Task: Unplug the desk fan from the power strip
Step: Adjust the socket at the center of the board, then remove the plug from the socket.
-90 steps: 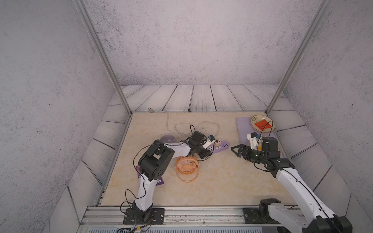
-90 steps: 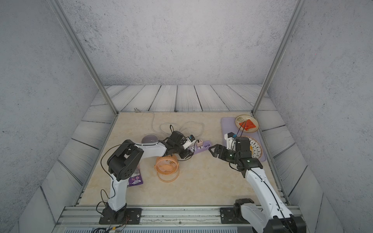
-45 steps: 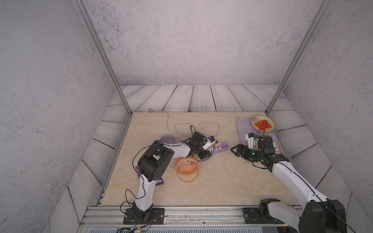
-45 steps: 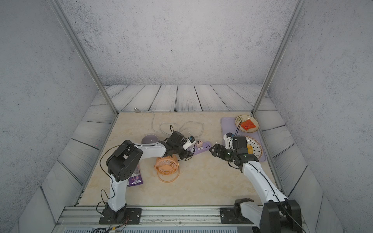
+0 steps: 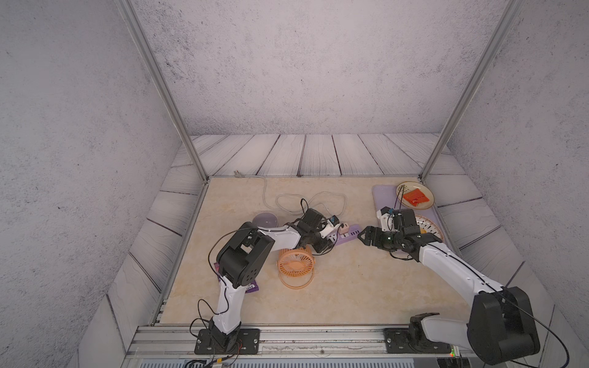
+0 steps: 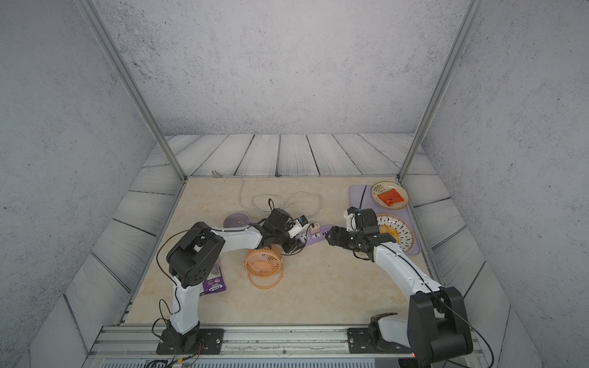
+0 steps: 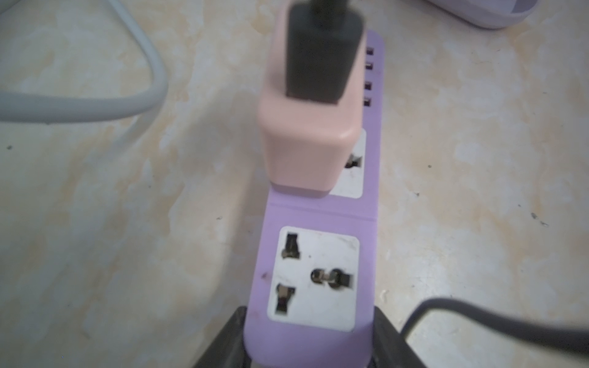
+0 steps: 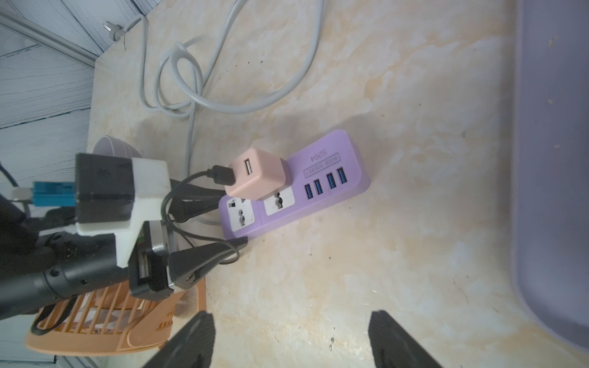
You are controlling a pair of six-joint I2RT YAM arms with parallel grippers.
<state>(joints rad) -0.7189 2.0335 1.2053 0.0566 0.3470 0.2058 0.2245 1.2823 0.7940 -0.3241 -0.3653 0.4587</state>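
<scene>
The left tool is pinching the socket end of the power strip, whose long axis runs along the surface towards the right tool; that one, spread and empty, hovers off the port end, the pink plug of the desk fan seated upright between them

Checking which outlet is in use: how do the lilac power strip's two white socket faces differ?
The white socket face beside the small ports carries the pale pink plug block; the other socket face is empty, holes bare. The empty one lies by the end the left gripper clamps, the occupied one farther off. Both are white panels in the short lilac power strip.
</scene>
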